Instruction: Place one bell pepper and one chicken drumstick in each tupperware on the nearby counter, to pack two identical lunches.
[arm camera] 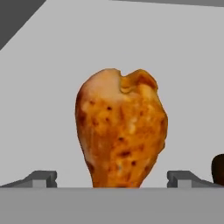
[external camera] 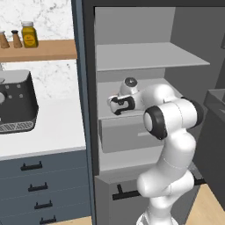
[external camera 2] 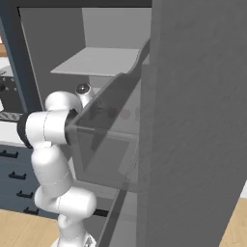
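An orange-brown chicken drumstick [arm camera: 120,131] lies on a pale grey fridge shelf [arm camera: 52,87], thick end away from me. My gripper [arm camera: 113,179] is open, one fingertip on each side of the drumstick's narrow end, and touches nothing. In the left base view my hand [external camera: 121,104] reaches into the open fridge at middle-shelf height. The white counter [external camera: 52,127] runs to the left of the fridge. The bell pepper and the tupperware are out of view.
The fridge has an upper shelf [external camera: 145,57] above my hand and a grey drawer [external camera: 127,134] below it. Its open door [external camera 2: 193,120] stands close on the right. A black appliance [external camera: 15,103] sits on the counter. A dark object [arm camera: 218,168] lies right of the drumstick.
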Available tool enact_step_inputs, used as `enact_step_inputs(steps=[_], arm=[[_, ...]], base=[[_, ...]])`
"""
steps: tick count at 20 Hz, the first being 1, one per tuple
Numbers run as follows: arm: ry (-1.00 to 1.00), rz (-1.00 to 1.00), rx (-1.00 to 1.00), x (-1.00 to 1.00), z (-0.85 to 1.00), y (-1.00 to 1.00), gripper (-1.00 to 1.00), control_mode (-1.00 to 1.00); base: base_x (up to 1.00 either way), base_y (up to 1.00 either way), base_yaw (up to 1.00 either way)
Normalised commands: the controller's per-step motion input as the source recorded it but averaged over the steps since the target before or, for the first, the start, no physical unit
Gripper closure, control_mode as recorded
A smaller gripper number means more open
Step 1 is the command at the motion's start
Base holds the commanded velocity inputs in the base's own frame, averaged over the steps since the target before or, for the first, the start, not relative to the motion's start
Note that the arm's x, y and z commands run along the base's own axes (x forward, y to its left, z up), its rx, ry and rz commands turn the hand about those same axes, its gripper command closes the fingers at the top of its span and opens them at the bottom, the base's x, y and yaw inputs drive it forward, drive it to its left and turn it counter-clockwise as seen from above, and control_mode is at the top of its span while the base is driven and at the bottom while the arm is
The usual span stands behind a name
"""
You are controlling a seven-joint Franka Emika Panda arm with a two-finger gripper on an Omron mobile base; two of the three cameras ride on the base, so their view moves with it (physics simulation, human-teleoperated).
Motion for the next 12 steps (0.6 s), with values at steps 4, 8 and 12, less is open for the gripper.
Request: enact_step_inputs(steps=[4, 8, 12], arm=[[0.00, 0.00, 0.00, 0.29, -0.23, 0.01, 1.00, -1.00], [0.00, 0.00, 0.00, 0.09, -0.09, 0.02, 1.00, -1.00], [0.00, 0.00, 0.00, 0.00, 0.00, 0.00, 1.00, -1.00]], base=[[0.00, 0.00, 0.00], [0.00, 0.00, 0.00], [0.00, 0.00, 0.00]])
